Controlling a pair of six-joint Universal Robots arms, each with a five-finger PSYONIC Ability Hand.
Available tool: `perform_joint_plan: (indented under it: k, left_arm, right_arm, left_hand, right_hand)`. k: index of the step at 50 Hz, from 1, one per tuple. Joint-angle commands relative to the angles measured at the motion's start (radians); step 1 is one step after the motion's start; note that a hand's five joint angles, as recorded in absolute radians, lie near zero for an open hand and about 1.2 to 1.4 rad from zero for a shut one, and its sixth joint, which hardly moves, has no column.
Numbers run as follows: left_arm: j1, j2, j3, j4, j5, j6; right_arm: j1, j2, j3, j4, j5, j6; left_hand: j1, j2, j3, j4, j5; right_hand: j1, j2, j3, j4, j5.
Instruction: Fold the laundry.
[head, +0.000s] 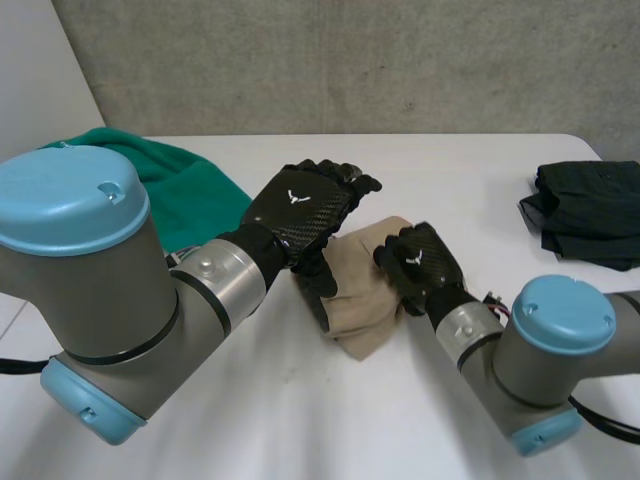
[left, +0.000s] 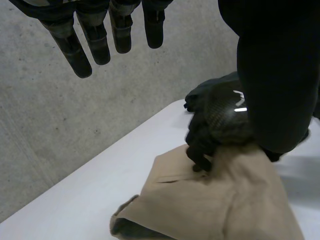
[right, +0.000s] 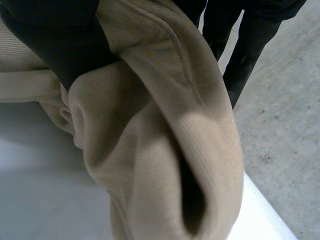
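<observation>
A beige garment (head: 365, 295) lies bunched and partly folded on the white table (head: 300, 420), between my two hands. My left hand (head: 300, 215) hovers over its left side with straight, spread fingers (left: 90, 45); the thumb (left: 275, 75) points down at the cloth. My right hand (head: 422, 265) sits on the garment's right edge. In the left wrist view the right hand (left: 220, 120) has its fingers curled into the beige garment (left: 210, 210). Its own wrist view shows a fold of the beige garment (right: 165, 150) pinched between thumb (right: 60, 40) and fingers (right: 250, 35).
A green cloth (head: 190, 190) lies at the back left of the table, partly behind my left arm. A dark folded pile (head: 590, 210) sits at the right edge. A concrete wall (head: 350, 60) runs behind the table.
</observation>
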Motion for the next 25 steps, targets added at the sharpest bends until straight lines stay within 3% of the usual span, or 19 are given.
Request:
perform_joint_plan:
  k: [1,7,12,17,25]
  left_arm:
    - [0.000,0.005,0.007,0.001,0.001,0.000]
    - [-0.008,0.017,0.017,0.021,0.008,0.000]
    - [-0.018,0.032,0.023,0.078,0.012,0.003]
    - [-0.028,0.034,0.040,0.098,0.012,0.003]
    - [-0.055,0.034,0.051,0.101,0.021,0.003]
  right_arm:
    - [-0.010,-0.010,-0.107,0.007,-0.001,0.015]
    - [-0.045,-0.049,-0.210,0.015,-0.018,0.031]
    - [-0.186,-0.078,-0.328,0.036,-0.031,0.037]
    - [-0.331,-0.064,-0.454,0.030,-0.127,0.084]
    - [-0.596,0.120,-0.687,0.024,-0.239,0.314]
  left_hand:
    - [0.001,-0.010,-0.016,-0.006,-0.022]
    - [-0.005,-0.016,-0.022,-0.012,-0.027]
    - [-0.005,-0.016,-0.022,-0.012,-0.027]
    - [-0.005,-0.016,-0.022,-0.012,-0.027]
    - [-0.002,-0.013,-0.019,-0.009,-0.025]
  right_hand:
    - [0.411,0.267,0.249,0.219,0.357]
    - [0.411,0.267,0.249,0.219,0.357]
    - [0.411,0.267,0.249,0.219,0.357]
    - [0.411,0.267,0.249,0.219,0.357]
    - [0.411,0.267,0.249,0.219,0.357]
